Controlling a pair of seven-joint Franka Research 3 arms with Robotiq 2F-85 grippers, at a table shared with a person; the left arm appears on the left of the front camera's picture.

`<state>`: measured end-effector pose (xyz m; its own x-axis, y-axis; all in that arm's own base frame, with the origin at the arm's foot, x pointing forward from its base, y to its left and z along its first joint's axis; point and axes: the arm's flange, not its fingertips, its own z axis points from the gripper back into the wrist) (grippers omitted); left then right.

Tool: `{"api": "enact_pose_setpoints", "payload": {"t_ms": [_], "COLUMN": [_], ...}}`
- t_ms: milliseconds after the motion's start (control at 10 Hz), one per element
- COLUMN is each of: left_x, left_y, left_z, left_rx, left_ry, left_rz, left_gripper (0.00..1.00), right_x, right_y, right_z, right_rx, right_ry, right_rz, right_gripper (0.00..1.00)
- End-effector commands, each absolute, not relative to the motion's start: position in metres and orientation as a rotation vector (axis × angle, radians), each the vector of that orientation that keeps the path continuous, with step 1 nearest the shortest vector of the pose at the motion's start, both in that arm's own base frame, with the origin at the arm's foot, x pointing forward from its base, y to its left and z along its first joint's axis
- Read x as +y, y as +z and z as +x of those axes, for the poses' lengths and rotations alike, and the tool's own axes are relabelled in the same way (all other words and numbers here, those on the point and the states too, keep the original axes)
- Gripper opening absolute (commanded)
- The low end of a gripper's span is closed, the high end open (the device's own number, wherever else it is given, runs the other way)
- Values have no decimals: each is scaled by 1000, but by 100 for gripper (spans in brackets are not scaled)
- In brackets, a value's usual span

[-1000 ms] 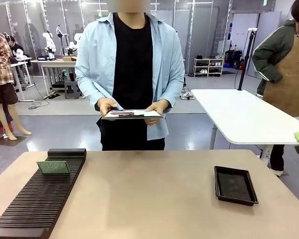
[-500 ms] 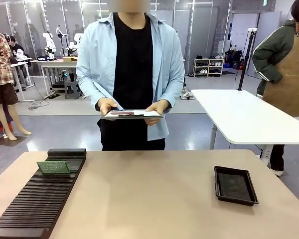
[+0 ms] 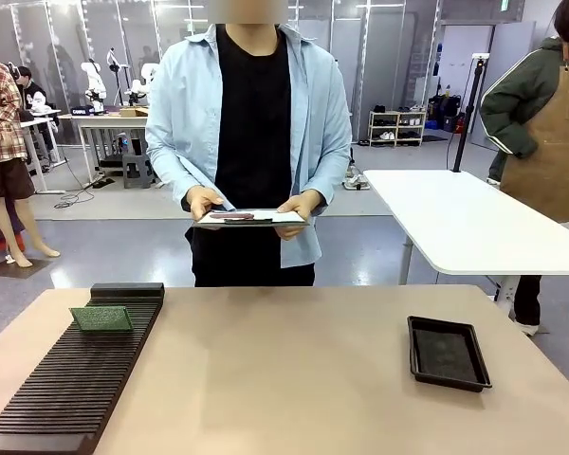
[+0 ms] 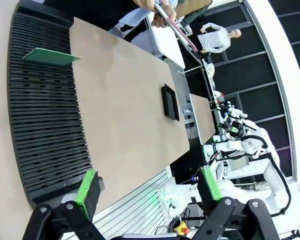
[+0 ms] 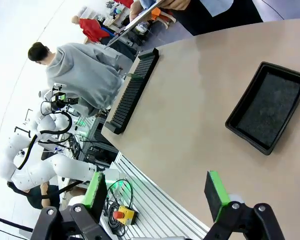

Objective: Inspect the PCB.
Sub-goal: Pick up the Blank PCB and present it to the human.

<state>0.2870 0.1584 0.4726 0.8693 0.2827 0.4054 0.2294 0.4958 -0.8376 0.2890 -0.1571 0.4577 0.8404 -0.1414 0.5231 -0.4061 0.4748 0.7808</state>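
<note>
Nearest to me, the left gripper [image 4: 148,184] hangs above the near left corner of the worktop [image 3: 284,379]. Its two black fingers with green pads stand wide apart, and nothing is between them. The right gripper [image 5: 155,191] hangs over the near edge on the right side. Its fingers are also spread apart and hold nothing.

Under the left gripper begins a long black slotted rack [image 3: 62,384]. It lies along the left edge of the beige worktop and runs from the near left corner toward the far edge. On the right side, near the right edge and about halfway to the far edge, lies a shallow black rectangular tray [image 3: 446,353] with a dark bottom. It is well apart from the rack, with bare worktop between them.

The thin green rectangular PCB [image 3: 101,318] sits in the slots of the rack near its far end, just before the solid black block that closes the rack. No gripper and no hand touches it.

Behind the far edge stands a person in a light blue shirt over a black top [image 3: 251,104]. Both hands hold a clipboard with white paper [image 3: 251,217] almost flat at waist height, and a dark long thing lies on the paper. Farther to the right, another person in a brown apron [image 3: 550,123] stands beside a white table [image 3: 474,227].
</note>
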Motion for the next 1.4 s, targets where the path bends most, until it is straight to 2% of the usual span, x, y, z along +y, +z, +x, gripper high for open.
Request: {"api": "enact_pose_setpoints", "payload": {"t_ms": [0, 200, 400, 600, 700, 800, 1000, 1300], "left_x": [139, 105, 66, 29, 16, 6, -2, -11], "left_y": [494, 526, 529, 512, 501, 488, 474, 487], "left_z": [287, 305, 336, 373, 389, 400, 409, 398], "left_rx": [-599, -674, -629, -571, -557, -534, -516, -491], "left_ry": [-77, -278, -544, -798, -855, -896, -898, -929], "left_rz": [-868, -492, -180, -19, 61, 110, 86, 84], "left_gripper": [100, 100, 100, 100, 100, 100, 100, 100], "right_x": [-157, -157, -157, -157, -157, -157, -157, -157], "right_y": [460, 460, 460, 460, 460, 460, 460, 460], "right_z": [293, 293, 293, 293, 293, 293, 293, 293], "right_rx": [-601, -601, -601, -601, -601, -601, -601, -601], "right_ry": [196, 196, 196, 196, 196, 196, 196, 196], "right_rz": [1085, 1085, 1085, 1085, 1085, 1085, 1085, 1085], "right_gripper": [100, 100, 100, 100, 100, 100, 100, 100]}}
